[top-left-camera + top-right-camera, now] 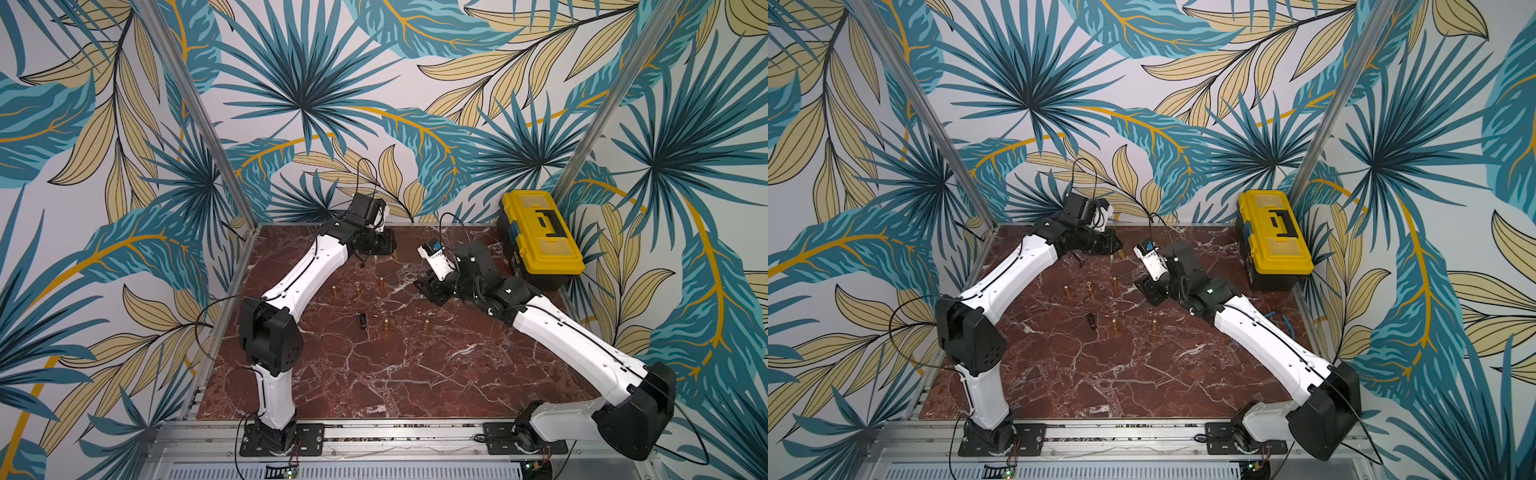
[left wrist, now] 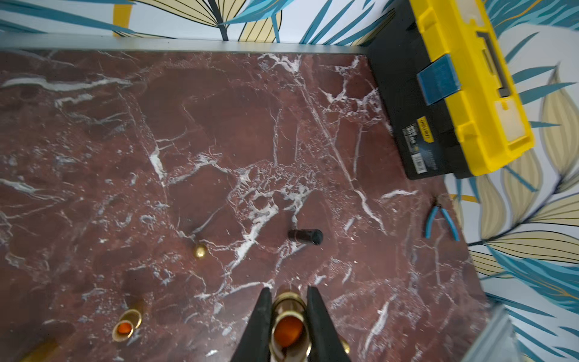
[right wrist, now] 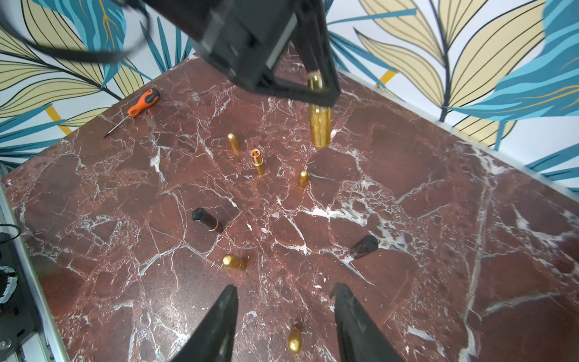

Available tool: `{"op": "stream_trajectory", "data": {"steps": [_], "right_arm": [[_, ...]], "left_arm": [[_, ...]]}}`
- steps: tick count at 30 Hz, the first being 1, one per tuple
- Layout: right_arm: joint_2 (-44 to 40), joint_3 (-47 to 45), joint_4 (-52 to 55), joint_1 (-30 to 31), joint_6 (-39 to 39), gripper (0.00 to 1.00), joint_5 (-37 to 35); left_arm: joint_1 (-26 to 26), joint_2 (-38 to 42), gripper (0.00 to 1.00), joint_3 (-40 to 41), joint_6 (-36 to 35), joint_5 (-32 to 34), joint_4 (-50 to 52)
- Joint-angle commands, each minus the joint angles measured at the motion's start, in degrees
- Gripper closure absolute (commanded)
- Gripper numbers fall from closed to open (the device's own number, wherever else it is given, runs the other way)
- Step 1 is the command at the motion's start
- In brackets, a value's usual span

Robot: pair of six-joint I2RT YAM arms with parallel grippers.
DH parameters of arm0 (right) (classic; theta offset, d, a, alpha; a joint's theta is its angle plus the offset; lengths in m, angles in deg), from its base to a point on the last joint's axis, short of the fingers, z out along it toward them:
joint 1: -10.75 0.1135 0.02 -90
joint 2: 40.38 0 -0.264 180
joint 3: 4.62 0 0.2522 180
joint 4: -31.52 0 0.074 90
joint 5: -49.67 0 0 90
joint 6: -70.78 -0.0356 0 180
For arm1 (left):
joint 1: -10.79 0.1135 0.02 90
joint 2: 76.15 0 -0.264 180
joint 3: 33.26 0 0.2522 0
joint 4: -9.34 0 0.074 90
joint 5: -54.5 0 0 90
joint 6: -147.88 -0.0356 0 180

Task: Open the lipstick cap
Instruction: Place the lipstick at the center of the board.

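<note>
Near the red marble tabletop (image 1: 415,374)'s far edge, the left gripper (image 2: 289,291) is clamped on the uncapped shiny gold lipstick tube (image 3: 319,125). The right gripper (image 3: 285,286)'s jaws stand apart over a small gold bullet-shaped cap (image 3: 294,340). The tube is probably light, rigid and slippery, so grip it mid-barrel.

I see the left gripper (image 2: 288,288) clamped on a gold metal lipstick tube (image 2: 289,326), but the left wrist view's bottom edge cuts off the tube's lower part and both fingers. In both top views the gripper's own housing hides its tips, and the tube shows only as a gold sliver. A blurred gold cylindrical piece (image 2: 42,351) is cut off at a corner; I cannot identify it. The yellow plastic toolbox (image 2: 470,94) runs past the edge, its label too small to read. The right arm covers part of the blue-handled pliers (image 1: 1286,321).
</note>
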Motion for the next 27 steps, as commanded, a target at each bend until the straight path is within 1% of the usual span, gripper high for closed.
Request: {"op": "stream_trajectory", "data": {"steps": [1, 4, 8, 9, 16, 27], "right_arm": [[-2.22, -2.5, 0.91, 0.16, -1.56, 0.49, -3.22], [-3.71, -3.72, -0.02, 0.2, -1.85, 0.48, -4.61], [-3.88, -3.68, 0.71, 0.16, -1.54, 0.48, -5.83], [-3.92, -3.81, 0.67, 0.15, -1.51, 0.48, -6.02], [-3.92, -4.34, 1.1, 0.15, -1.36, 0.48, -6.38], [-4.18, -5.37, 1.52, 0.06, -1.48, 0.48, -7.07]], "left_arm": [[-2.38, -4.01, 0.89, -2.56, -5.73, 10.83, -0.61], [-4.36, -7.85, 0.89, -3.71, -8.61, 14.34, -0.83], [-5.22, -10.94, 0.89, -3.14, -8.88, 15.12, -1.73], [-5.47, -11.41, 0.9, -2.57, -8.88, 16.95, -2.24], [-6.55, -12.39, 0.89, 3.12, -8.64, 19.2, -7.66], [-6.55, -11.2, 0.9, 12.54, -7.05, 16.95, -17.71]]}}
